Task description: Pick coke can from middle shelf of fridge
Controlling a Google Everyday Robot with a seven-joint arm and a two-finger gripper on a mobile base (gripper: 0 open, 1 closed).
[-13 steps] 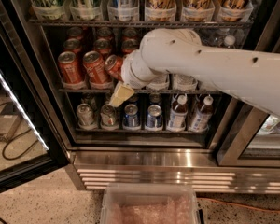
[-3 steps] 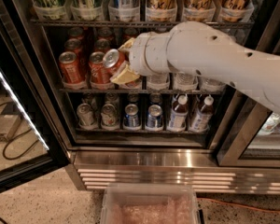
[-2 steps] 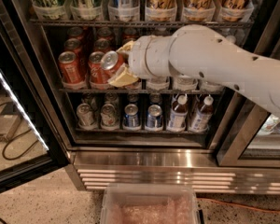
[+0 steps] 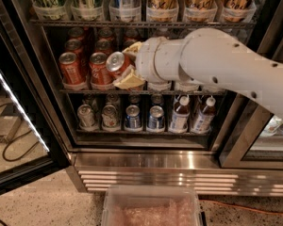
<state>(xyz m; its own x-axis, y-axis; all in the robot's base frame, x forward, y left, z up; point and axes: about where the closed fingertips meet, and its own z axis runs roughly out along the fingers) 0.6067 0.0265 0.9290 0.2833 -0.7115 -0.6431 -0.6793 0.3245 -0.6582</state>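
The fridge (image 4: 146, 166) stands open, its glass door swung out at the left. My gripper (image 4: 126, 65) reaches in from the right at the middle shelf (image 4: 80, 91). Its cream fingers (image 4: 130, 81) are shut on a red coke can (image 4: 117, 63), which is tilted with its silver top toward the left. The held can sits at the front of the shelf, just right of two upright red cans (image 4: 71, 69). More red cans stand in rows behind them. My white arm hides the right part of the shelf.
The top shelf holds tall cans in clear cups (image 4: 161, 11). The bottom shelf has silver and blue cans (image 4: 130, 118) and two bottles (image 4: 179, 115). A clear bin (image 4: 151, 206) lies on the floor before the steel base. A cable lies at the left.
The gripper has closed on a red can and drawn it slightly right and outward, tilted. Over the last moments the gripper has risen and closed.
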